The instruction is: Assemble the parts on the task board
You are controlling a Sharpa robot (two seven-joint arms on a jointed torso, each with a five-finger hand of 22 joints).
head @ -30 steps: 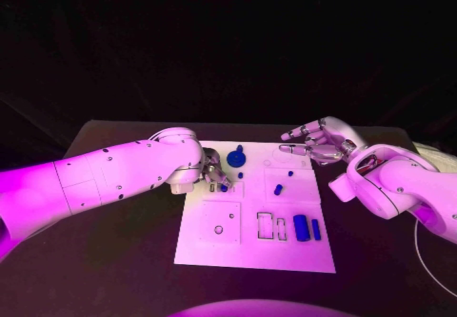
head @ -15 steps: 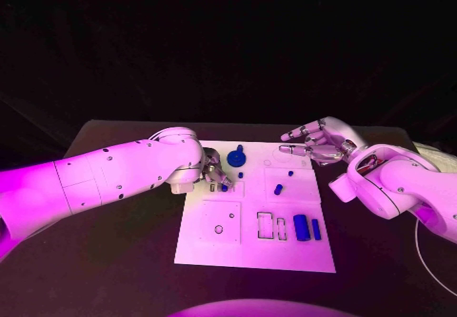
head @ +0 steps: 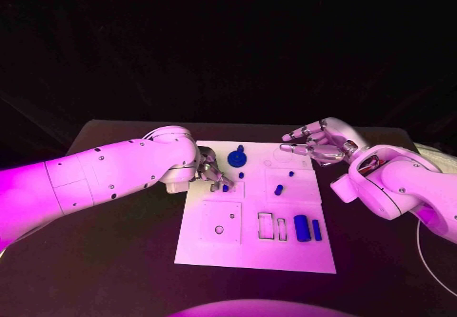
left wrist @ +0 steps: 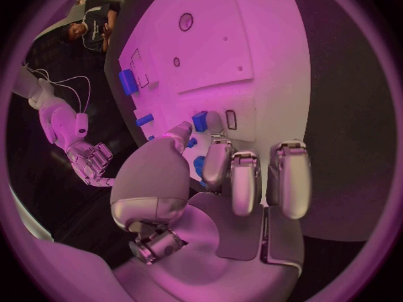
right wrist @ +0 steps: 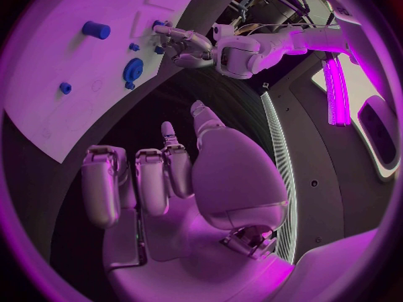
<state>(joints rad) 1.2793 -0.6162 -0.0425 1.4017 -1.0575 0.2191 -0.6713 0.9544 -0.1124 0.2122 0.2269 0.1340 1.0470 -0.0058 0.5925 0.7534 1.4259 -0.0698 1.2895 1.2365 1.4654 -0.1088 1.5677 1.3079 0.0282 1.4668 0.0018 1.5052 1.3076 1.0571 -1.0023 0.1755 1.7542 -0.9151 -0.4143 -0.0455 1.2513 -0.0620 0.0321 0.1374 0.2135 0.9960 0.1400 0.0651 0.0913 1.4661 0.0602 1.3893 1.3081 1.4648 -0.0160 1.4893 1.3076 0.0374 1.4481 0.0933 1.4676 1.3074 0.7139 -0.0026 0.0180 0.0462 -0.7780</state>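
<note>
The left hand (head: 211,173) was over the far left part of the task board (head: 228,251), fingertips down at 1 small blue part (head: 224,187). In the left wrist view that part (left wrist: 200,121) sat just beyond the fingertips (left wrist: 220,156); whether the fingers were clamped on it or merely touching it could not be told.

The task board lay in the middle of the black table (head: 114,264). 7 blue parts were counted on it. Left to right: the small part at the left hand; 1 round disc-shaped part (head: 236,157) at the far edge; 1 tiny part (head: 241,175) just near of the disc; 1 short peg (head: 278,189) and 1 tiny part at centre right; 1 thick cylinder (head: 301,228) and 1 thin bar (head: 316,229) side by side at the near right. 2 rectangular slots (head: 271,226) lay just left of the cylinder, and 2 round holes (head: 219,230) at the near left.

The right hand (head: 319,142) hung above the board's far right corner, fingers apart and loosely curled, holding nothing.
</note>
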